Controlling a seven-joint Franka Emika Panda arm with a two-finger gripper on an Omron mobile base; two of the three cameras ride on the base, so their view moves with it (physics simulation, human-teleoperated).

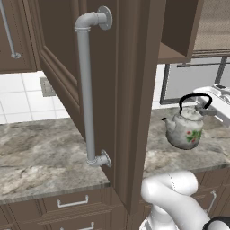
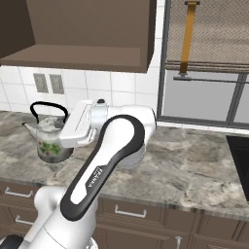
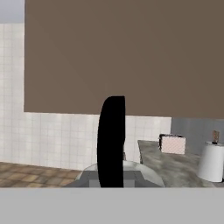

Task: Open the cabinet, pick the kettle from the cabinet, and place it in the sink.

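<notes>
Cabinet door [image 1: 96, 90], dark brown wood, stands open | your gripper [image 1: 204, 109] pinches white-grey flowered kettle's [image 1: 184, 129] black handle, apparently airborne | black sink [image 2: 239, 155] placement remains

A glossy white arm [image 2: 73, 204] with rounded links, a black side panel lettered FRANKA, and dark joints.

The open cabinet door [image 1: 108, 90] blocks the left; bare counter [image 2: 194, 160] lies rightward.

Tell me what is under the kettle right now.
The kettle hangs by its black handle from the shut gripper, above the marbled counter. Bare counter shows around it; the patch directly beneath is hidden by its body.
</notes>
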